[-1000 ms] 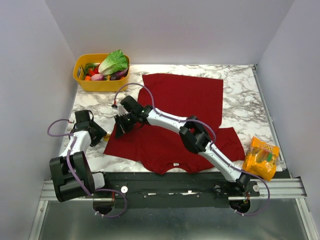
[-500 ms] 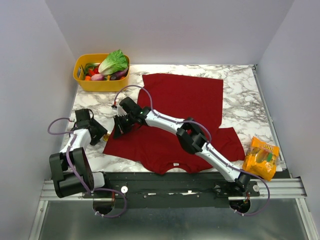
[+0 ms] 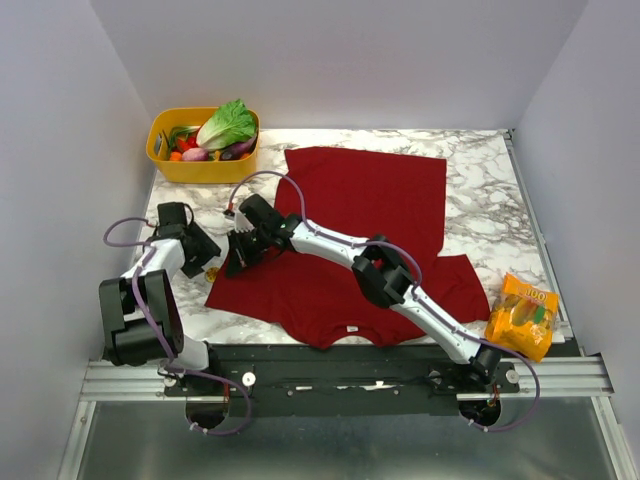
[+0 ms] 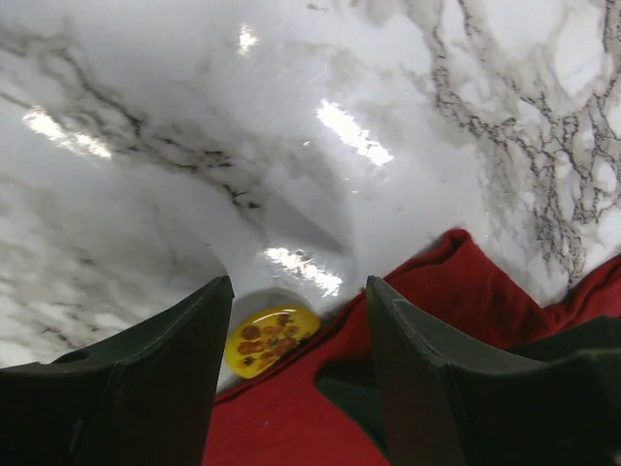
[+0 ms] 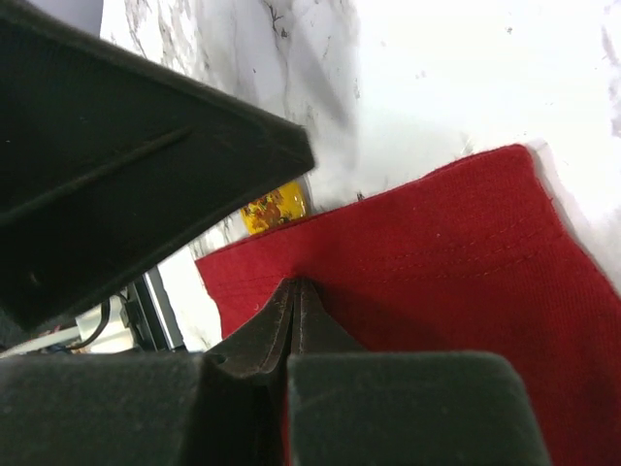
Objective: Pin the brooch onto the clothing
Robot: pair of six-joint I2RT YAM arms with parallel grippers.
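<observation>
Left gripper [image 3: 203,258] hangs at the left-centre sleeve edge of the clothing [image 3: 370,200], with the right gripper [image 3: 240,258] just beside it. In the left wrist view, the jaws are spread, and the brooch [image 4: 272,340] lies on the counter [image 4: 194,146] at lower centre. In the right wrist view, the gripper is clenched on the sleeve fabric.

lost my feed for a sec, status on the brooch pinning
Status: left gripper open over brooch; right gripper shut on shirt sleeve edge; brooch flat on table beside that sleeve, unpinned; nothing between left gripper and brooch.

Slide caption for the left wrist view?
Open left gripper over the yellow brooch on marble table beside the red T-shirt.
</observation>
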